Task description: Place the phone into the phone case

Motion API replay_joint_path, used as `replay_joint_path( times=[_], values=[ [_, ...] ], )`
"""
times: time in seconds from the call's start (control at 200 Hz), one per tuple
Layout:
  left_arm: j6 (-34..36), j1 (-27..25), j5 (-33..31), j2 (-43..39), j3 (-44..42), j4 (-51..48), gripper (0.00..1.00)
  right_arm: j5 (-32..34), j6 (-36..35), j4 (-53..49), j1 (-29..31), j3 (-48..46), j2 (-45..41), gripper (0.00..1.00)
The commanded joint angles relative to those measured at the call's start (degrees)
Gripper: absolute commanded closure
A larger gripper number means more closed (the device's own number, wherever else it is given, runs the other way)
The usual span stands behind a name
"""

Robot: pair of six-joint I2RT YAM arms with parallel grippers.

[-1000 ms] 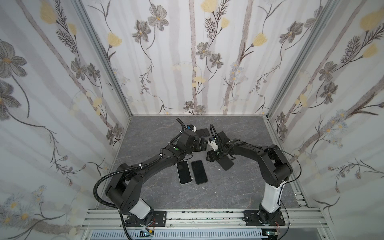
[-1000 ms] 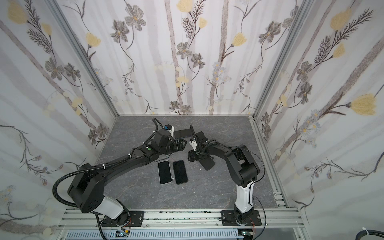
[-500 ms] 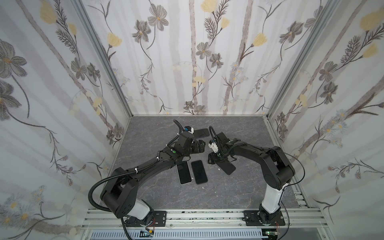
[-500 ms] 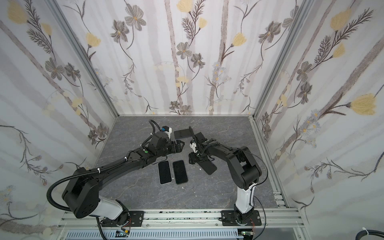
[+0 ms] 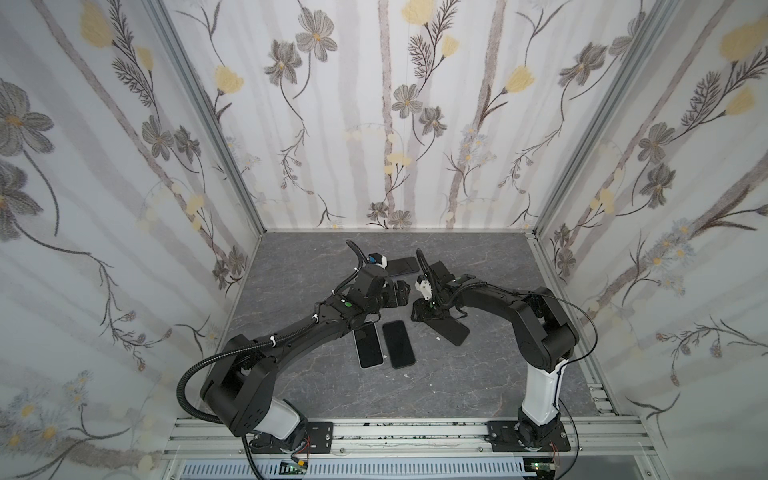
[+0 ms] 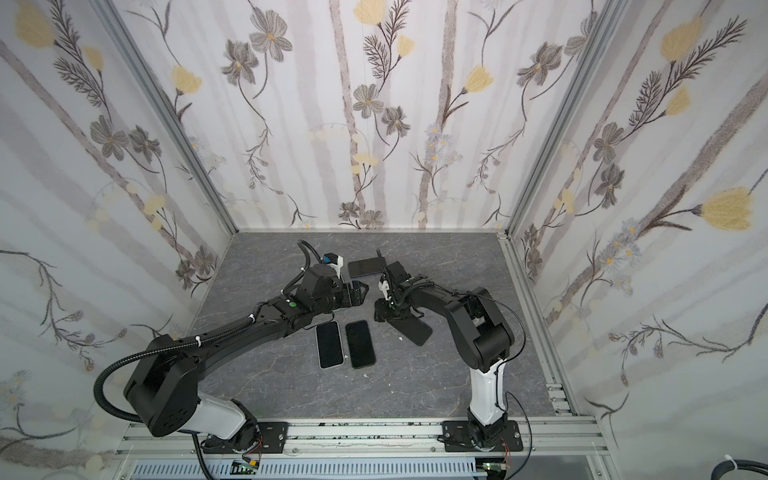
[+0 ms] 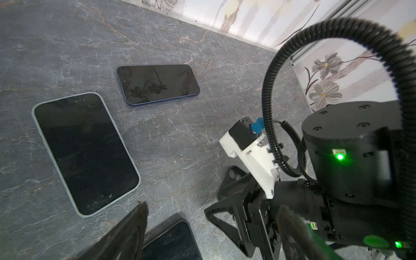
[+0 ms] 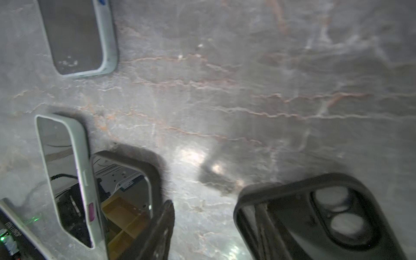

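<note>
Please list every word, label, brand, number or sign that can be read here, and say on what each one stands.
No text reads clearly anywhere.
White print on a dark part at the edge of the right wrist view: too blurred to read.
Black phone, light-edged phone, blue-edged phone, phone case: no writing visible.

Three phones: pale-rimmed phone, dark phone, rear phone. One empty black case.
</note>
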Motion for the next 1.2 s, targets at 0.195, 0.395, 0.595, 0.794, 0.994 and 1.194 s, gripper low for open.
replay_joint_path(
  times=[0.195, 0.395, 0.595, 0.794, 0.994, 1.194],
  values=[
    [0.31, 0.05, -0.79, -0.70, -0.58, 1.77, 0.11, -5.44, -4.38, -2.30, 1.18, -2.73, -3.12, 0.43],
    [1.57, 0.20, -0.91, -0.29, -0.07, 1.86, 0.11, -5.81, -5.28, -3.85, 1.13, -0.85, -7.81, 0.43],
    [5.38, 2.92, -1.55, -1.85, 1.01, 2.01, 0.10, -1.01, -22.29, -7.05, -0.75, 12.32, -6.40, 0.40],
    [8.40, 8.22, 0.09, -2.85, 2.60, 0.75, 0.09, 1.36, -44.75, -8.24, -4.29, 26.16, 0.88, 0.28],
    [8.60, 13.61, 4.69, 0.99, 4.75, 0.01, 0.09, 2.64, -49.32, -12.63, -8.33, 48.56, 15.47, 0.24],
    [29.77, 15.51, 11.25, 13.94, 18.60, -9.09, 0.07, -1.21, -38.94, -15.12, -12.48, 59.53, 21.16, 0.27]
  ],
)
